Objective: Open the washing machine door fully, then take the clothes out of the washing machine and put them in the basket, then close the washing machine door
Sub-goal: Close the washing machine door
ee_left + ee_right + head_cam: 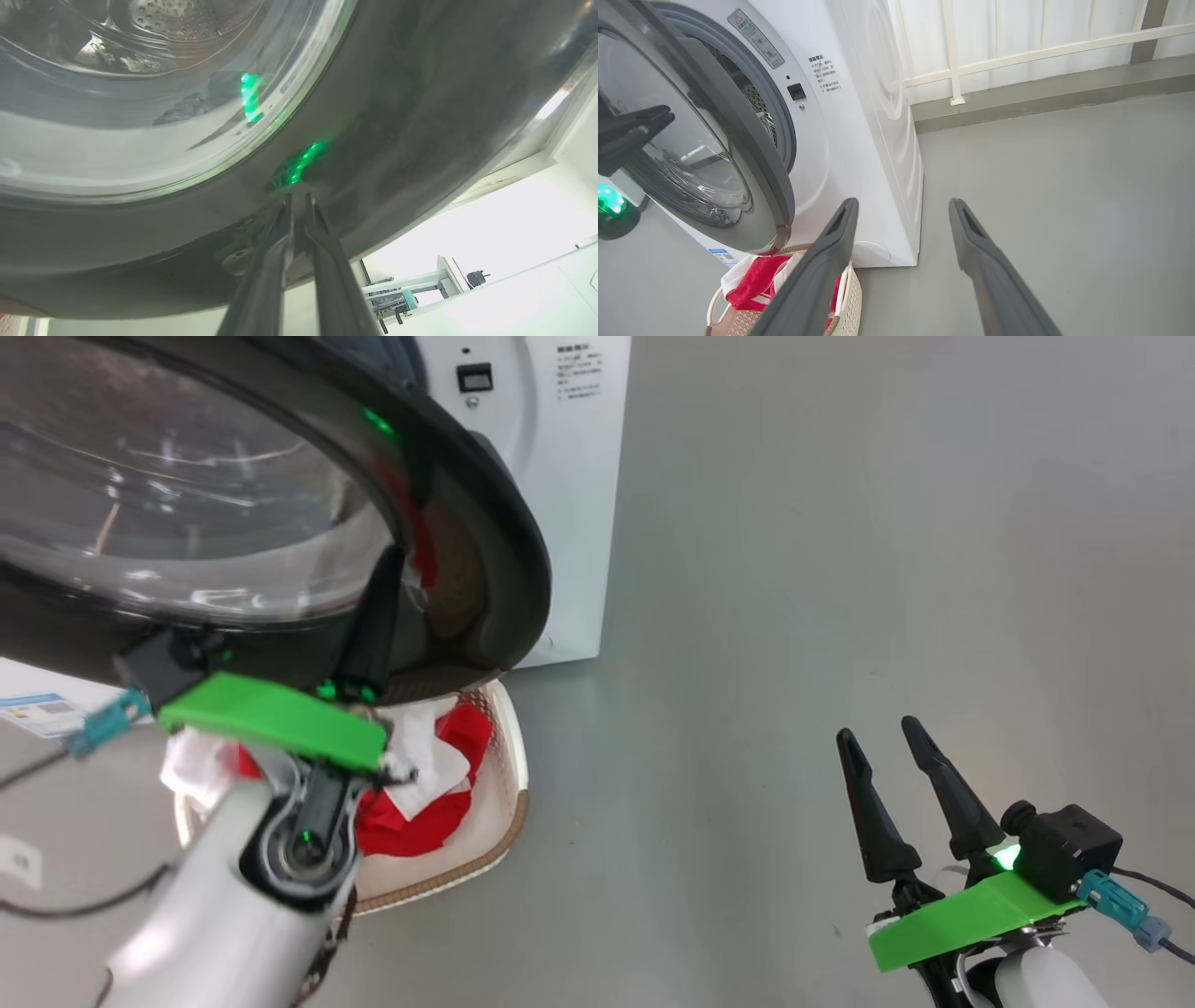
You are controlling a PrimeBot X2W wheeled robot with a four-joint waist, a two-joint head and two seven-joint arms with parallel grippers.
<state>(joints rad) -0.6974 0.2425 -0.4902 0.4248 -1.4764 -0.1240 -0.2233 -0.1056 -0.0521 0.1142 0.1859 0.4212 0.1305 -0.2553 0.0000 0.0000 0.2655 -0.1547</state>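
Door: the washing machine door [513, 523] stands ajar above the basket [512, 775].
Left pincer [298, 198]: nearly closed, empty, tips on the door's black rim, apparently to push it home.
Clothes [448, 812]: red heap inside the basket; unloading looks done.
Right pincer [878, 728]: spread wide, idle, out of the door's swing.

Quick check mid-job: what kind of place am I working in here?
Likely a lab or test space, not a home: a washing machine on bare grey floor, white railing behind it.
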